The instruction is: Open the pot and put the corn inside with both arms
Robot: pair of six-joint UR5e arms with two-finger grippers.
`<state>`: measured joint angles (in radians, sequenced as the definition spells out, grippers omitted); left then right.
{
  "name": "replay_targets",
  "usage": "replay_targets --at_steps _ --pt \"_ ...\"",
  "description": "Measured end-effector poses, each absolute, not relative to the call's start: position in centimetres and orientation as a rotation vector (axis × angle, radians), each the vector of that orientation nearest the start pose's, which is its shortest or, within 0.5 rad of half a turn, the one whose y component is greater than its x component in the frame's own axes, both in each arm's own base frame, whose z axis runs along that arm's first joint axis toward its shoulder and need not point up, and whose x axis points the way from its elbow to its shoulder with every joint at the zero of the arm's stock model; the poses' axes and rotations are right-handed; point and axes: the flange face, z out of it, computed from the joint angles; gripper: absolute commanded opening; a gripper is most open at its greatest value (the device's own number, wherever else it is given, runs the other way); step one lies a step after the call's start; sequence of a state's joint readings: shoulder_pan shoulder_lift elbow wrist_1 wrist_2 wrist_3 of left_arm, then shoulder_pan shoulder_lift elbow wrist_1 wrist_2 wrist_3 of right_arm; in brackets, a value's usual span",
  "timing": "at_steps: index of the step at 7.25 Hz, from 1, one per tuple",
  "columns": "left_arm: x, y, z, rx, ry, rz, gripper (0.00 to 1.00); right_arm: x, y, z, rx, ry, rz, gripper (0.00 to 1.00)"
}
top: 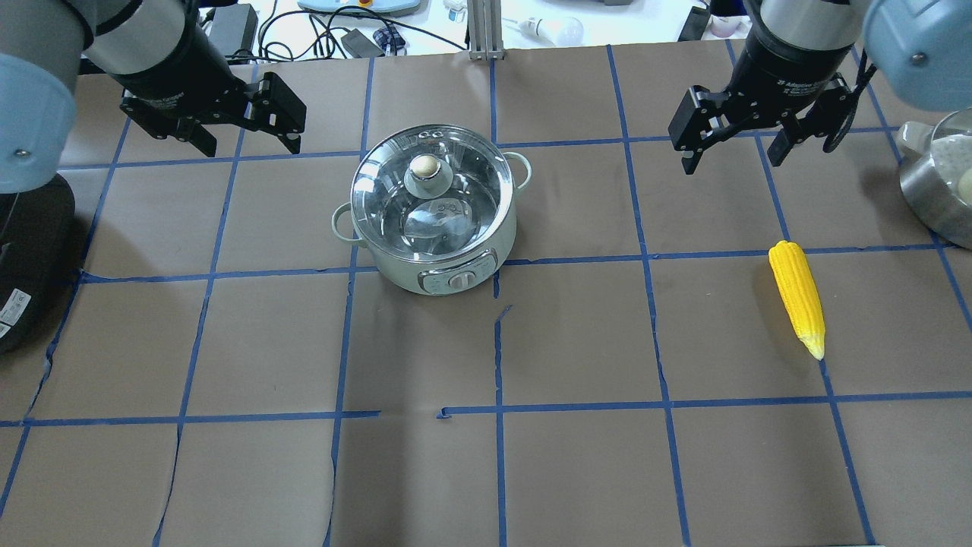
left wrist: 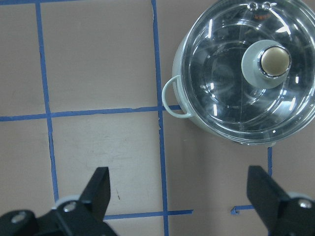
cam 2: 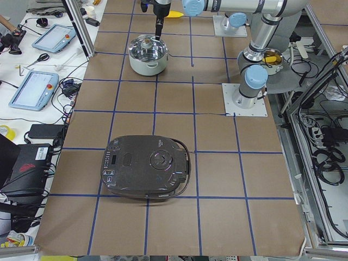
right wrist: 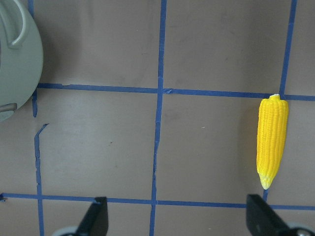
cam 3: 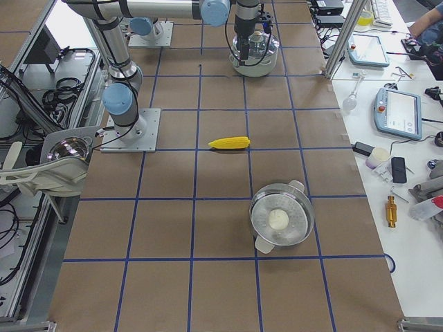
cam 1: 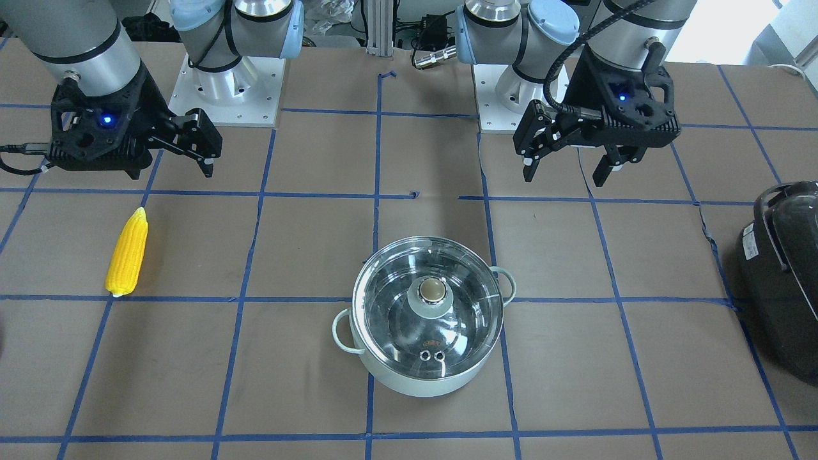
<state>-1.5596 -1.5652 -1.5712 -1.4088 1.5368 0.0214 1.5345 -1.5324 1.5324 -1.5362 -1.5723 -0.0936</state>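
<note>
Pot (cam 1: 422,383) is sitting lidded at lower centre of your front view, corn (cam 1: 128,253) lying mid-left. Overhead, you are seeing left gripper (top: 247,144) upper left and right gripper (top: 731,159) upper right, both hanging wide open, empty.

The tabletop (cam 1: 307,249) is covered in matt brown paper, crossed by strips of blue tape (cam 1: 243,298), creased and torn in places. At the centre, the pot (cam 1: 422,385) has a smooth, pale mint shell with a soft sheen. Its inside is mirror-bright steel, seen through a clear, glossy glass lid (cam 1: 390,313). The lid's knob (cam 1: 432,291) looks dull beige. The corn (cam 1: 127,253), at left, looks like bumpy yellow plastic with a light gloss. The left claw (cam 1: 565,176) and right claw (top: 730,163) look like matt black plastic. The arms (cam 1: 89,57) are satin silver metal with smooth light-blue caps (cam 1: 553,25). At the right edge, the cooker (cam 1: 786,281) is glossy black.
</note>
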Motion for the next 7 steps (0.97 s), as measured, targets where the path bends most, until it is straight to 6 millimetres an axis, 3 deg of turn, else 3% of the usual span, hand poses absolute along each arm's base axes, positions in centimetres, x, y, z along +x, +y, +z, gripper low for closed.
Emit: replay_targets --at_steps 2,4,6,7 --pt "-15.1 -54.4 49.7 -0.068 3.172 -0.330 1.00 11.5 -50.9 48.4 -0.090 3.139 0.058 1.00" --pt "-21.0 -58.7 48.3 -0.152 3.192 -0.337 1.00 11.5 -50.8 48.4 -0.093 3.134 0.065 1.00" --pt "-25.3 -60.6 46.1 -0.166 3.203 -0.307 0.99 11.5 -50.8 48.5 -0.093 3.134 0.059 1.00" --pt "-26.1 -60.8 45.7 -0.154 3.203 -0.302 0.99 11.4 -50.8 48.5 -0.091 3.138 0.060 1.00"
